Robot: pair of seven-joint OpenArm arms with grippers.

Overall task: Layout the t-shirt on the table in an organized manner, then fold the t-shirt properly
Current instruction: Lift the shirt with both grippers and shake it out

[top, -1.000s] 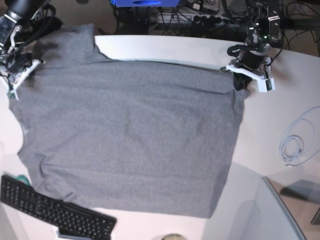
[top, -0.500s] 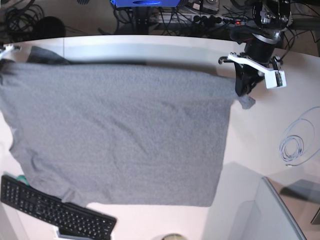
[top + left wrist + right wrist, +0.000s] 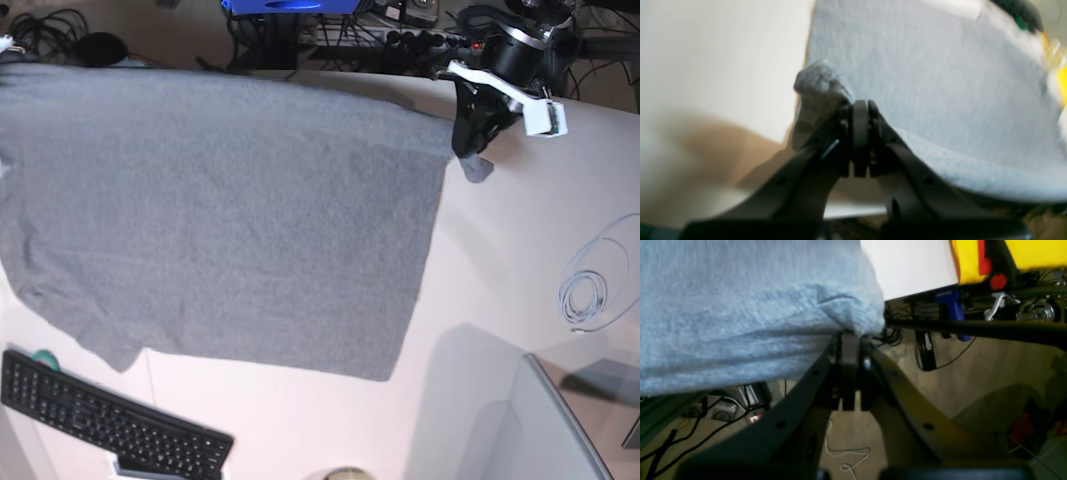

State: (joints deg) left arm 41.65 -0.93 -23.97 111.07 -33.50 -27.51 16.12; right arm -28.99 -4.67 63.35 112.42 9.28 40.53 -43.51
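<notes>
Black keyboard [image 3: 110, 425] nearest, lying slantwise on the white counter [image 3: 520, 250] at the near-left corner, its keys too small to read. Just behind it, heather-grey t-shirt [image 3: 210, 210], spread as one broad sheet and covering most of the counter's left and middle; long axis side to side, lower hem running on a slant from near the keyboard toward the middle of the counter, far edge stretched almost straight between two held corners. No print, label or writing legible on the cloth. Off to the right, well apart from the shirt, a coil of pale cable [image 3: 590, 290] on bare counter.

Farther back, at the shirt's far-right corner, left tool [image 3: 472, 150] pinched fully together on the fabric; in its wrist view [image 3: 860, 110] a small wad of grey knit bunched just beyond the closed tips, the rest of the sheet sloping away. Right tool [image 3: 850, 340] likewise clamped tight on the opposite corner of the t-shirt, cloth draped over the tips, floor and cables below. Only a sliver of that tool at the base view's far-left edge.
</notes>
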